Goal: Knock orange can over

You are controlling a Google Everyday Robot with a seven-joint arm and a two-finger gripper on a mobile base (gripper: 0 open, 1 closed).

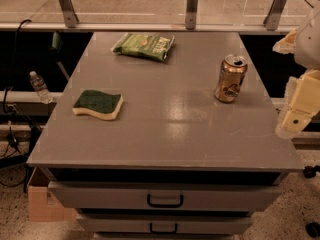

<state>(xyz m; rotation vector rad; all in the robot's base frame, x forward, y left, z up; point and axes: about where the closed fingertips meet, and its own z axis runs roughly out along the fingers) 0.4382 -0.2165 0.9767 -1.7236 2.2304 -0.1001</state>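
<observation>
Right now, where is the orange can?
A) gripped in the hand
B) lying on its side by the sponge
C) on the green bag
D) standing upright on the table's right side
D: the orange can stands upright on the table, apart from the hand by the table's right edge.

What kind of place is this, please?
Probably an office or lab work area: a grey drawer cabinet stands by a glass partition held by metal brackets. The orange can stands upright on it; the gripper hangs beside its right edge.
</observation>
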